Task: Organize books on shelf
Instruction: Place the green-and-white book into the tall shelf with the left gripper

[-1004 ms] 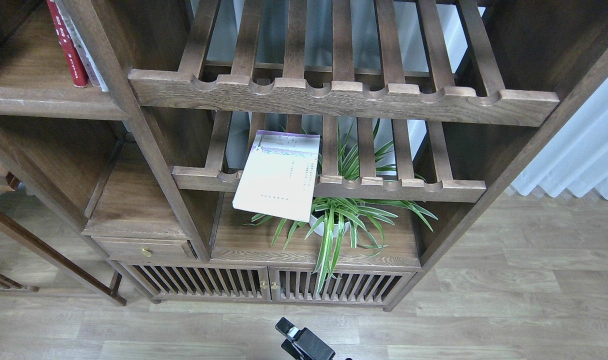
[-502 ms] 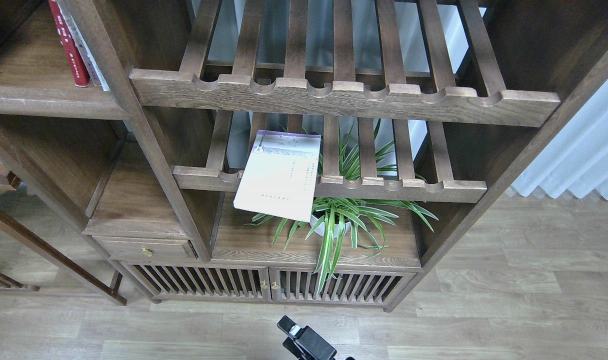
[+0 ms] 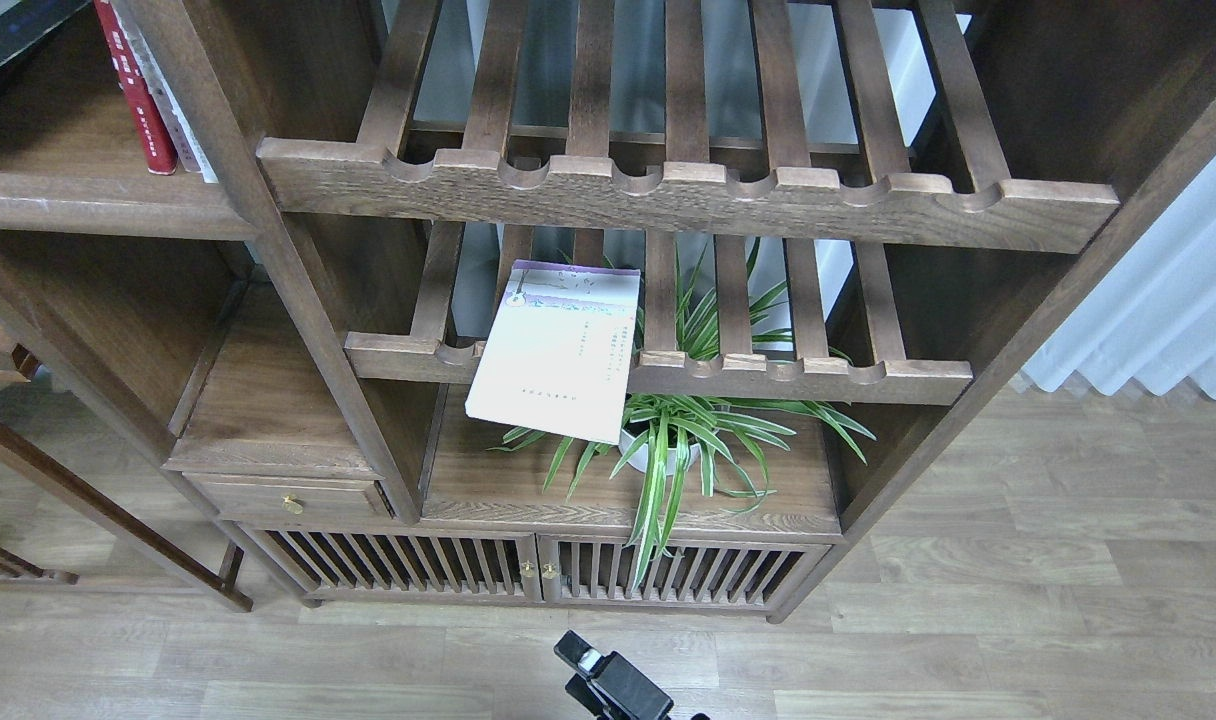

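Looking down at the dark wooden cabinet, and the thin pale lavender-white book (image 3: 558,350) sits near the middle of my view, lying flat on the lower slatted rack (image 3: 798,378). It is skewed, its near edge hanging out over the rack's scalloped front rail, its purple-banded far edge pointing back toward 12 o'clock. Right beneath and just to its 4 o'clock, the spider plant (image 3: 688,440) in its white pot spills striped leaves over the board below, some reaching up through the slats beside the book.

Up at 10 o'clock, on the flat dark-brown shelf (image 3: 88,200) with the rounded front edge, the red book (image 3: 133,90) stands upright, leaning a little, with a pale-spined volume (image 3: 180,120) pressed against its right side. Both are tight to the upright post there. A dark edge shows in the far top-left corner; I cannot tell what it is.

The upper slatted rack (image 3: 688,200) stretches across 12 to 2 o'clock, nothing resting on it that I can see.

Down at 6 o'clock, one black gripper (image 3: 608,685) pokes up from the bottom edge over the wood floor, well apart from every book. I cannot tell which arm it belongs to, nor whether my fingers are open or closed; they hold nothing visible.
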